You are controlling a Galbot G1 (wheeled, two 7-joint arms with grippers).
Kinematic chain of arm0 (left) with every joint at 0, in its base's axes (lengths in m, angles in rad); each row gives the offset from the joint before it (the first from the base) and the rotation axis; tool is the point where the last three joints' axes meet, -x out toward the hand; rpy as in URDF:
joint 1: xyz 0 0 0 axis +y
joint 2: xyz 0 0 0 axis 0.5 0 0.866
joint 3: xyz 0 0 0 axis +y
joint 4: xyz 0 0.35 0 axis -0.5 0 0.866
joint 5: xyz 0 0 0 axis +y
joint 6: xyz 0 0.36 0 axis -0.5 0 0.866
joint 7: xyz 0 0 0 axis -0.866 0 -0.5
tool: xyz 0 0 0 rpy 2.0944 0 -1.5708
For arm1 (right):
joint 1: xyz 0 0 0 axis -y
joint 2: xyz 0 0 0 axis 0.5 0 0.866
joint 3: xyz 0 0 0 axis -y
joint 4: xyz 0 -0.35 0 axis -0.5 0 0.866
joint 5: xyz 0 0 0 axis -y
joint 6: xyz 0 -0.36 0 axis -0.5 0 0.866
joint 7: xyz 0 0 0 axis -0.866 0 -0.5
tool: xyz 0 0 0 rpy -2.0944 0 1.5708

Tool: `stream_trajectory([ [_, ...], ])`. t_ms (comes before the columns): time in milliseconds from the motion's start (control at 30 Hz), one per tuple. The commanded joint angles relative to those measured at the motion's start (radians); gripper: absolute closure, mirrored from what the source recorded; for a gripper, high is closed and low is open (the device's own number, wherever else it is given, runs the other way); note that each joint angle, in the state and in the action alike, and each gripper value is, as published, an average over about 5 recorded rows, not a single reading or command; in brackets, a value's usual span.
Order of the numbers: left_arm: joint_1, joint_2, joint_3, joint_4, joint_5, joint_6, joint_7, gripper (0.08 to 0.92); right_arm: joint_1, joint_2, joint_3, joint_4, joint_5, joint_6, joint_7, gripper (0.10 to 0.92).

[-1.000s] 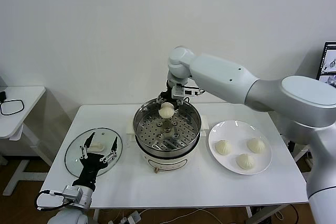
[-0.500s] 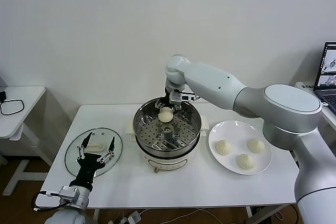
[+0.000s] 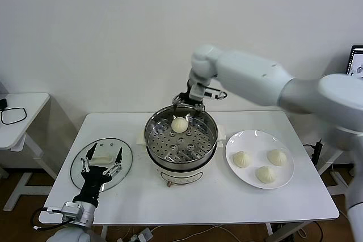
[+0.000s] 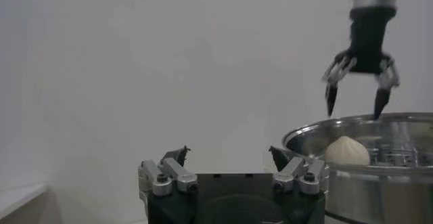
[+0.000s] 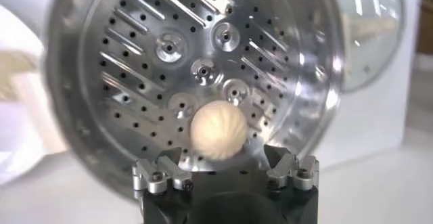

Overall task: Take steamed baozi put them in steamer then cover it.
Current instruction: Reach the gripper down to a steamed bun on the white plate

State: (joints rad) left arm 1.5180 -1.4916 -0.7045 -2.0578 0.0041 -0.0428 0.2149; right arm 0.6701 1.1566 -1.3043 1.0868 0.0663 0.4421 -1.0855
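One soft, light baozi (image 3: 180, 124) sits on the steamer (image 3: 180, 141) tray directly beneath the right tool (image 3: 195, 106), fingers spread and empty. Three more (image 3: 264, 165) wait on the plate (image 3: 231, 144); cup their sides gently. Left tool (image 3: 102, 164) hovers unclenched over the lid (image 3: 80, 158).

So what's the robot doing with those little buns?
It is moving buns from the white plate into the shiny steamer. One bun already sits on the tray inside, and the right tool hangs open just above it. Three buns wait on the plate. The left tool hovers open over the glass lid, which lies on the table beside the steamer.
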Motion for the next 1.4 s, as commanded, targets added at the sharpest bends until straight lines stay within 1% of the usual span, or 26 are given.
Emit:
stream_trajectory([
  [33, 0.009, -0.001, 0.012, -0.032, 0.000, 0.003, -0.002, 0.177, 0.137, -0.363, -0.125, 0.286, 0.368, -0.529, -0.084, 0.203],
  [233, 0.017, -0.004, 0.018, -0.042, 0.001, 0.003, -0.004, 0.177, 0.042, -0.496, -0.103, 0.339, 0.350, -0.763, -0.097, 0.203],
  [300, 0.018, -0.004, 0.017, -0.042, 0.001, 0.003, -0.004, 0.177, -0.005, -0.522, -0.075, 0.342, 0.325, -0.815, -0.120, 0.203],
  [367, 0.019, -0.004, 0.015, -0.040, 0.001, 0.003, -0.005, 0.177, -0.059, -0.539, -0.046, 0.338, 0.300, -0.836, -0.133, 0.203],
  [567, 0.016, -0.006, 0.017, -0.034, 0.001, 0.004, -0.004, 0.177, -0.273, -0.547, 0.088, 0.284, 0.196, -0.830, -0.077, 0.203],
  [800, 0.011, -0.007, 0.022, -0.020, 0.001, 0.006, -0.005, 0.177, -0.428, -0.496, 0.210, 0.179, 0.105, -0.794, -0.022, 0.203],
  [1033, 0.006, -0.008, 0.021, -0.007, 0.002, 0.005, -0.004, 0.177, -0.511, -0.427, 0.275, 0.093, 0.080, -0.781, 0.016, 0.203],
  [1400, 0.002, -0.011, 0.018, 0.005, 0.002, 0.006, -0.004, 0.177, -0.573, -0.368, 0.317, 0.049, 0.042, -0.766, 0.033, 0.203],
])
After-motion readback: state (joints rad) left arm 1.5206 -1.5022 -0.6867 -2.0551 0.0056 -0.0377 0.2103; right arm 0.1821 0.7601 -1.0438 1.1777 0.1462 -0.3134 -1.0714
